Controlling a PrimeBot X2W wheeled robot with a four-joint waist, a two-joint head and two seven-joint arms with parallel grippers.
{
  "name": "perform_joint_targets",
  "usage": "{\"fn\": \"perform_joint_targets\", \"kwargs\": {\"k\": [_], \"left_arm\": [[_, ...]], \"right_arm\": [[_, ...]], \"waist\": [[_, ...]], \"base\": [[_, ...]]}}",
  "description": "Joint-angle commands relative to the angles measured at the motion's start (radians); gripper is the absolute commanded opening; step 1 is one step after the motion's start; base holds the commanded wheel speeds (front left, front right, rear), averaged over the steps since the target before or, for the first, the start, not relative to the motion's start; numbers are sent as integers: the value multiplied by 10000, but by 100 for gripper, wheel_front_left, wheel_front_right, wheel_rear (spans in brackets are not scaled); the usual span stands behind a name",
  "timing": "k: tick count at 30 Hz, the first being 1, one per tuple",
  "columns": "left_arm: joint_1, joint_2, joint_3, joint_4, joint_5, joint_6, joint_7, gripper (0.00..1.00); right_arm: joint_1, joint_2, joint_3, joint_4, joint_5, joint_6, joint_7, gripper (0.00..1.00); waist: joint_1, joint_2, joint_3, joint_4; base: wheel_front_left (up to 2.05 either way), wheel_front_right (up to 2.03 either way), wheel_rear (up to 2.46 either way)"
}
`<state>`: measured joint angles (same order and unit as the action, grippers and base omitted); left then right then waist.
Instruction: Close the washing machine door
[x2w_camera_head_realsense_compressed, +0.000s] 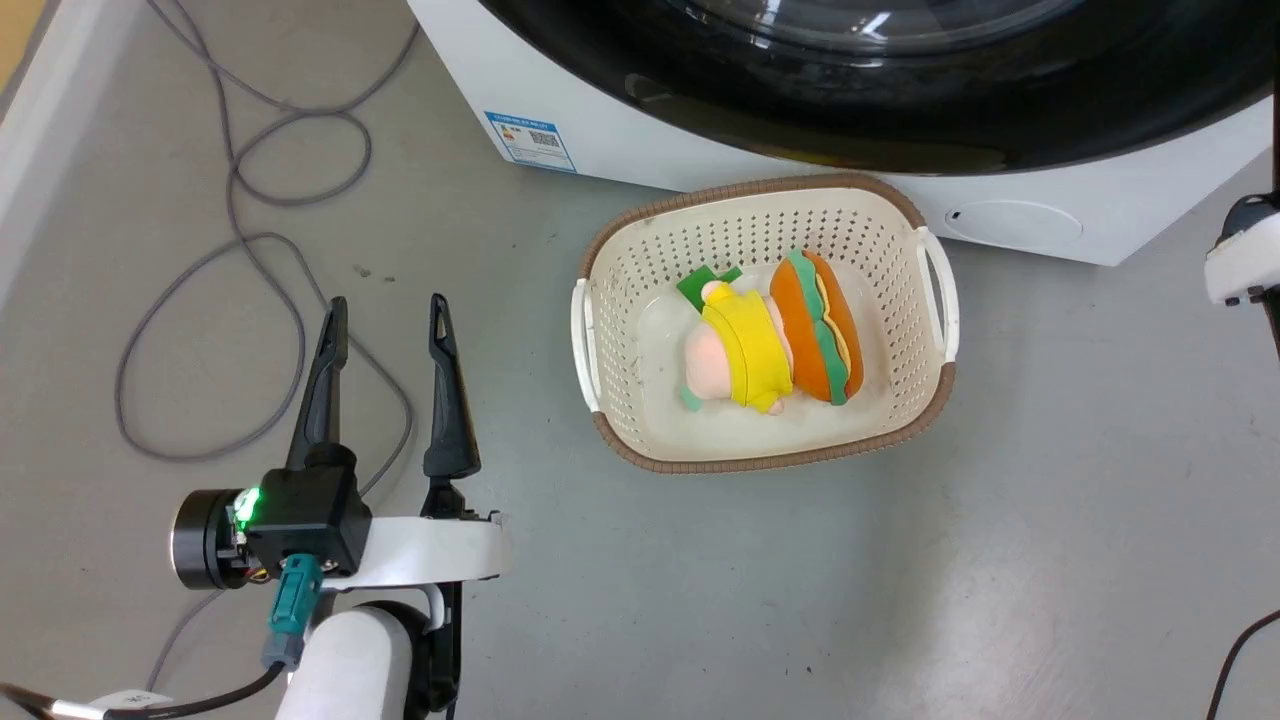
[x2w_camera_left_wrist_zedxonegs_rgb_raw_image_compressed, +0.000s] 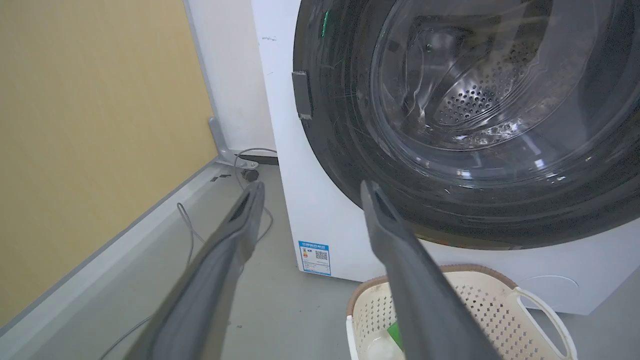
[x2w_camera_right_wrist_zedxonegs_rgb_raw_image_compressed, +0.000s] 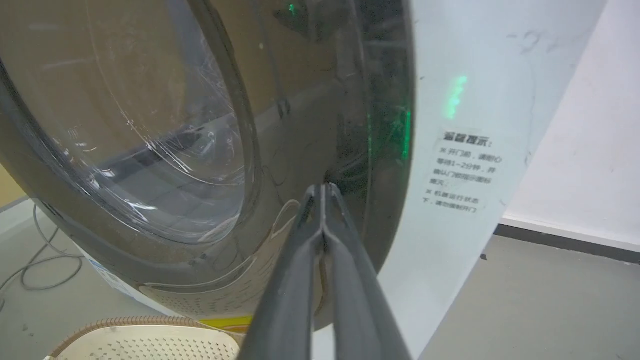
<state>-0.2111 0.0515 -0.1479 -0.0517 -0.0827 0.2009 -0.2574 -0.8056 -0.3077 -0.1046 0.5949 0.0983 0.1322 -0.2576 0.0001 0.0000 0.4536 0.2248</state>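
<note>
**Door flat on the washer; one gripper spread, one pinched**

Head view: the washing machine (x2w_camera_head_realsense_compressed: 1140, 205) runs along the top, the washing machine door (x2w_camera_head_realsense_compressed: 900, 110) a broad glossy black curve across its front. Just in front of the washer sits a cream basket (x2w_camera_head_realsense_compressed: 640, 260) holding a plush burger (x2w_camera_head_realsense_compressed: 820, 325) and a yellow and pink plush toy (x2w_camera_head_realsense_compressed: 745, 355). The left gripper (x2w_camera_head_realsense_compressed: 389, 303) hangs over bare floor, well out from the washer's blue sticker (x2w_camera_head_realsense_compressed: 530, 140), jaws spread and empty, a grey cable (x2w_camera_head_realsense_compressed: 250, 170) looping beside it. A pale bit of the right arm (x2w_camera_head_realsense_compressed: 1240, 255) peeks in by the washer's far corner, near its round cap (x2w_camera_head_realsense_compressed: 1015, 222).

Left wrist view: the washer seen more squarely, the door lying flat against its front and the steel drum (x2w_camera_left_wrist_zedxonegs_rgb_raw_image_compressed: 475, 97) showing through the glass, where the head view caught just the lower arc.

Right wrist view: the right gripper (x2w_camera_right_wrist_zedxonegs_rgb_raw_image_compressed: 322, 189), fingers pressed together with nothing between them, tips up at the door's black rim, near a white label (x2w_camera_right_wrist_zedxonegs_rgb_raw_image_compressed: 462, 172) on the washer's front. Whether they touch the door I cannot tell.
</note>
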Motion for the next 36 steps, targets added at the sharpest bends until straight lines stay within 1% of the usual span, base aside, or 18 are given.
{"fn": "perform_joint_targets", "kwargs": {"k": [1,6,9,13,18,21,26,31,32,33,34,35,36], "left_arm": [[-188,-12,-8,-13,-49,53,-43,100],[-197,-12,24,45,-40,50,-43,100],[-92,-12,128,117,18,39,-43,100],[103,-12,299,243,133,15,-43,100],[379,23,517,399,327,-134,-43,100],[543,66,608,496,411,-214,-44,100],[827,102,657,682,492,-342,-44,100],[1140,113,719,839,512,-401,-44,100],[1214,115,742,867,510,-408,-44,100],[1297,118,766,900,505,-417,-44,100],[1377,121,788,931,500,-427,-44,100],[1453,123,812,954,495,-437,-44,100],[1525,123,830,978,491,-448,-44,100]], "right_arm": [[-187,-72,-32,85,-55,-15,-42,0],[-282,-61,-12,168,-253,-15,-42,0],[-57,78,-77,-161,-147,-15,-42,0],[674,292,-209,-1337,-164,-15,-42,0],[1930,753,-286,-3392,-285,-15,-42,0],[2719,975,-143,-4392,-415,-15,-42,0],[4046,1393,59,-5305,-459,-15,-42,0],[5149,1853,270,-5585,-374,-15,-42,0],[5343,1930,350,-5556,-295,-15,-42,16],[5537,2003,428,-5524,-208,-15,-42,41],[5720,2054,522,-5499,-145,-15,-42,88],[5880,2098,577,-5514,-108,-15,-42,100],[6046,2152,599,-5508,-48,-15,-42,100]], "waist": [[-1,0,17,10],[-1,0,-53,-8],[-1,0,-257,-115],[-1,0,-666,-412],[-1,0,-1265,-987],[-1,0,-1648,-1346],[-1,0,-2252,-1860],[-1,0,-2785,-2271],[-1,0,-2901,-2347],[-1,0,-3016,-2420],[-1,0,-3122,-2480],[-1,0,-3215,-2530],[-1,0,-3294,-2566]], "base": [[0,0,0],[0,0,0],[0,0,0],[0,0,0],[0,0,0],[0,0,0],[0,0,0],[0,0,0],[0,0,0],[0,0,0],[0,0,0],[0,0,0],[0,0,0]]}}
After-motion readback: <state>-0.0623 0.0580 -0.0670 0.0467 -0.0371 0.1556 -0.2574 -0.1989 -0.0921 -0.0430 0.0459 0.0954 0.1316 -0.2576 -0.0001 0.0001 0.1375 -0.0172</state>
